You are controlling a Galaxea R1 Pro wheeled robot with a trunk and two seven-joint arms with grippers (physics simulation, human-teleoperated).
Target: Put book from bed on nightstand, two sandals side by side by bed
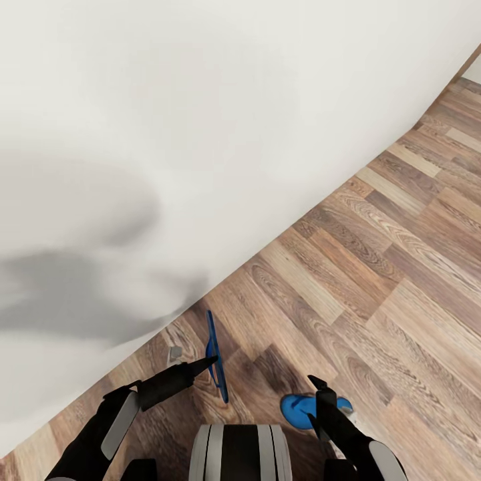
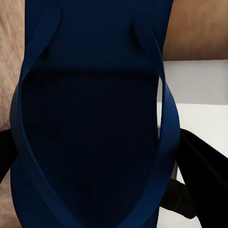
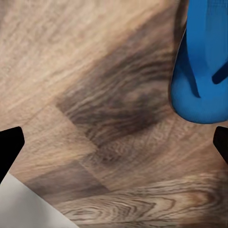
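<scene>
A big pale bed (image 1: 167, 133) is seen in the head view, and it takes up most of the upper left. A brown plank floor (image 1: 374, 267) runs along the bed's edge, toward the right and the bottom.

One blue sandal (image 1: 215, 357) is held up on its thin edge by the left gripper (image 1: 204, 364). It is lifted just beside the bed's edge, above the floor. In the left wrist view the same sandal (image 2: 90, 133) is seen very close, with its two straps spread wide and its top facing the camera. A dark finger (image 2: 202, 175) is pressed along one side of it. The left fingers are closed on this sandal.

The second sandal (image 1: 304, 409) is laid flat on the floor, near the bottom of the head view. The right gripper (image 1: 321, 401) is held just above it. In the right wrist view this sandal (image 3: 204, 71) is seen off to one side, and bare floor (image 3: 95, 85) lies under the middle. The two dark fingertips (image 3: 9, 147) of the right gripper are spread wide apart, and nothing is held between them.

The two sandals are apart, with a strip of floor between them. Part of the robot's round trunk (image 1: 240, 453) is seen at the bottom of the head view.
</scene>
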